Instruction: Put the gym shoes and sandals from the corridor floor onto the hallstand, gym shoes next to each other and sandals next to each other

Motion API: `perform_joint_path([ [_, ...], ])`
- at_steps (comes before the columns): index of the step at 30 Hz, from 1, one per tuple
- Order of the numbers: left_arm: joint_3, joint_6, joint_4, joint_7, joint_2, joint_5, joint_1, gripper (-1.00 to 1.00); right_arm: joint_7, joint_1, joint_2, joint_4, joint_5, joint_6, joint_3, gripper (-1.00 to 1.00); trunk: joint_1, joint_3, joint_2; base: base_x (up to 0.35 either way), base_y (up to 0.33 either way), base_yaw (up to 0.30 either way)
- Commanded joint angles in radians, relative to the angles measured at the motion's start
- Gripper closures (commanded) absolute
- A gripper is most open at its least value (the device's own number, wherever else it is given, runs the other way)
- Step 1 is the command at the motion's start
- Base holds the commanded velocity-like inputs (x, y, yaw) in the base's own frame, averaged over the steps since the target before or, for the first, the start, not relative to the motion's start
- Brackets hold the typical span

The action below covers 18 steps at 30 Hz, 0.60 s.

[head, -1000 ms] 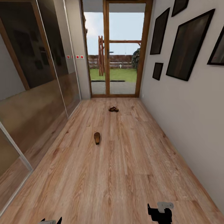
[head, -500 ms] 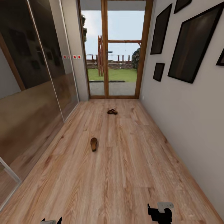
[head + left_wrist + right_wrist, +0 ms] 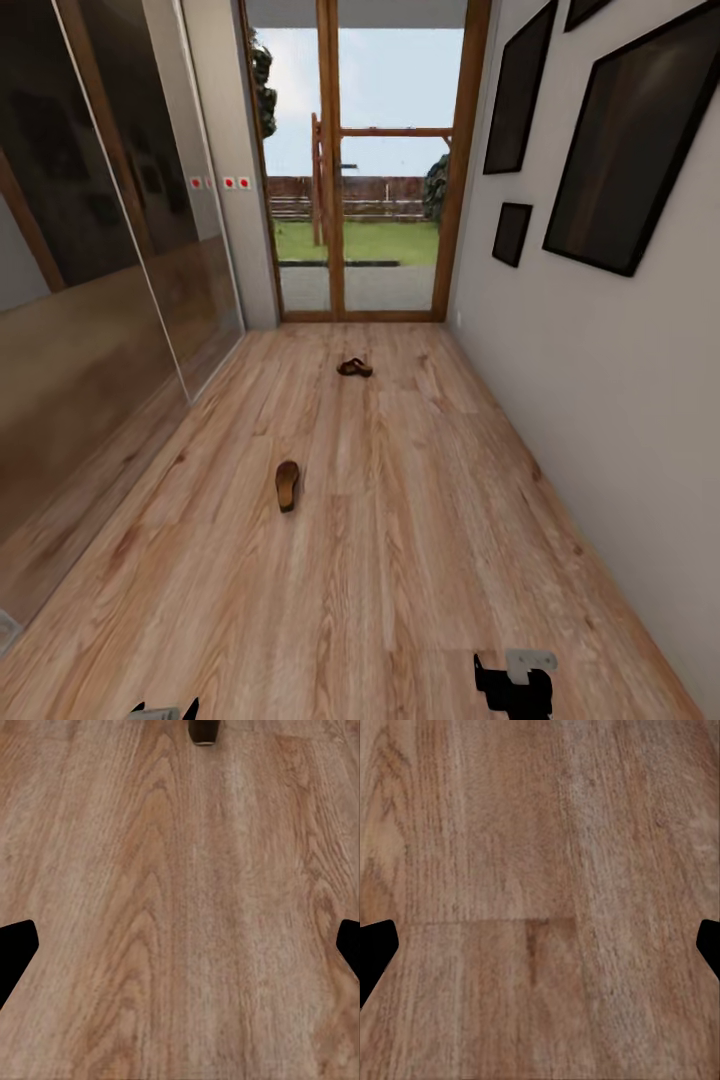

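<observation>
Head view takes in the corridor floor (image 3: 400, 560), light brown wood-grain planks running to a glazed door (image 3: 365, 170) at the far end, with mirrored panels (image 3: 90, 260) along one side and a white wall hung with dark picture frames (image 3: 625, 140) along the other. On this floor I log two sandals, well apart from one another: the nearer sandal (image 3: 287, 484) lies lengthwise on the planks, tan footbed uppermost, and the farther sandal (image 3: 354, 368) sits close to the door, too small for me to read its straps. At the bottom edge of that view I note the right gripper (image 3: 515, 685) and the tips of the left gripper (image 3: 160, 710), both low over bare planks and well short of either sandal. In the left wrist view the left gripper's dark fingertips (image 3: 16, 949) stand wide apart at the picture's sides with nothing between them, and a dark end of the nearer sandal (image 3: 203, 730) shows at the edge ahead; in the right wrist view the fingertips (image 3: 376, 945) are likewise spread and empty. My assessment: a leather sandal should be light, with a fairly stiff sole and soft, yielding straps. I would take hold across the sole at mid-length, edge to edge, rather than by a strap, which may fold or slip. The flat sole lies close to the planks, so a low approach looks necessary.
</observation>
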Motion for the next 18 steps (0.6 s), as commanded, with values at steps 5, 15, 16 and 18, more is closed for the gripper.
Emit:
perform_joint_path([
  [5, 0.008, -0.002, 0.001, -0.007, 0.000, -0.005, -0.001, -1.00, -0.005, -0.001, 0.000, 0.001, 0.011, -0.003, -0.006, -1.00, 0.000, -0.001, 0.000, 0.310, -0.125, 0.000],
  [15, 0.008, -0.002, 0.001, -0.007, 0.000, -0.005, -0.001, -1.00, -0.006, -0.001, 0.000, 0.001, 0.011, -0.003, -0.006, -1.00, 0.000, -0.001, 0.000, 0.307, -0.128, 0.113],
  [16, 0.008, -0.002, 0.001, -0.008, 0.000, -0.005, -0.001, -1.00, -0.006, -0.001, 0.000, 0.001, 0.011, -0.003, -0.006, -1.00, 0.000, -0.001, 0.000, 0.306, -0.129, 0.209],
  [18, 0.008, -0.002, 0.001, -0.007, 0.000, -0.005, -0.001, -1.00, -0.006, -0.001, 0.000, 0.001, 0.011, -0.003, -0.006, -1.00, 0.000, -0.001, 0.000, 0.306, -0.129, 0.181],
])
